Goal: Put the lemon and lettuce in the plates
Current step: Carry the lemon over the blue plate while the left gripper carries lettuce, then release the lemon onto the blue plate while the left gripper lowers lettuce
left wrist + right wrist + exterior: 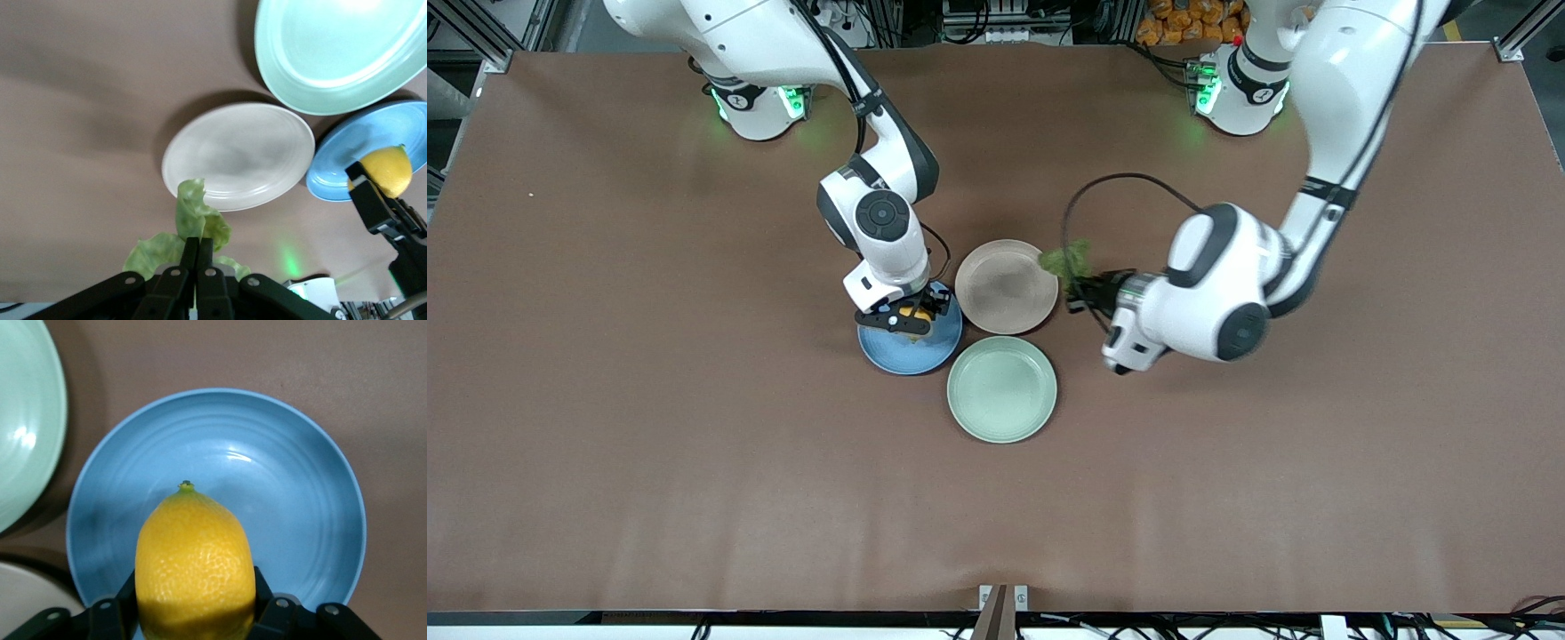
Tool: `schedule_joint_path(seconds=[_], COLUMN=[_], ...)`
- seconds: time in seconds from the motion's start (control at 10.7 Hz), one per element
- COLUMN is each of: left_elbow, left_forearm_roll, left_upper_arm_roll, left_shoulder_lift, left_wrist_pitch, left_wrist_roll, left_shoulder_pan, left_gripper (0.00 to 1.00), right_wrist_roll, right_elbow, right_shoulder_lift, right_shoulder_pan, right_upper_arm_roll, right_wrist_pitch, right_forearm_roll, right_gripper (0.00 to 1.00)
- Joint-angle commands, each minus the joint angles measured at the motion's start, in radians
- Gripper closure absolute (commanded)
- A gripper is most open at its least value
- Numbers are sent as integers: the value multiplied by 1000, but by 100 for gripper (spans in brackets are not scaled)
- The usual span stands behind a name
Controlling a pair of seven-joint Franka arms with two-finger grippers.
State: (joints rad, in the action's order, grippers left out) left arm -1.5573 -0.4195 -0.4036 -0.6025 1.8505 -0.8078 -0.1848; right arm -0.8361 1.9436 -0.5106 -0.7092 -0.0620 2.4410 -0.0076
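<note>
The mint plate is lying unused. At its ten o'clock, our right gripper is grasping the lemon over the blue plate; at one o'clock, our left gripper, clenched on lettuce, is nearing the beige plate. We are advising centred, low releases.

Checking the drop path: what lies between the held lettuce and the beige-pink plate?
Nothing: in the left wrist view the lettuce in the left gripper hangs at the beige-pink plate's rim, only bare table beside.
</note>
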Motion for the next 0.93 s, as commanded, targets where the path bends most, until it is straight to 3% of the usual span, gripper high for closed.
schedule_joint_path(seconds=[0.0, 0.09, 0.37, 0.56, 0.84], left_elbow=[-6, -7, -6, -7, -6], left_forearm_roll=[-42, -45, -33, -16, -13], left_upper_arm_roll=[3, 6, 14, 16, 65], left_shoulder_lift=[-41, -49, -98, -140, -169], left_wrist_pitch=[83, 117, 213, 277, 314], left_wrist_roll=[-77, -112, -163, -165, -148], left_shoulder_pan=[-48, -94, -157, -177, -209], left_gripper=[100, 100, 100, 100, 100], right_wrist_roll=[-15, -11, 104, 257, 424], right_elbow=[-6, -44, -384, -497, -517], right_shoulder_lift=[29, 91, 115, 142, 216], right_shoulder_pan=[8, 10, 43, 126, 249], right_upper_arm_roll=[-8, -48, -142, -148, -150], right_wrist_pitch=[-26, -131, -605, -738, -752], right_forearm_roll=[-22, -22, -18, -14, -6], right_gripper=[0, 0, 0, 0, 0])
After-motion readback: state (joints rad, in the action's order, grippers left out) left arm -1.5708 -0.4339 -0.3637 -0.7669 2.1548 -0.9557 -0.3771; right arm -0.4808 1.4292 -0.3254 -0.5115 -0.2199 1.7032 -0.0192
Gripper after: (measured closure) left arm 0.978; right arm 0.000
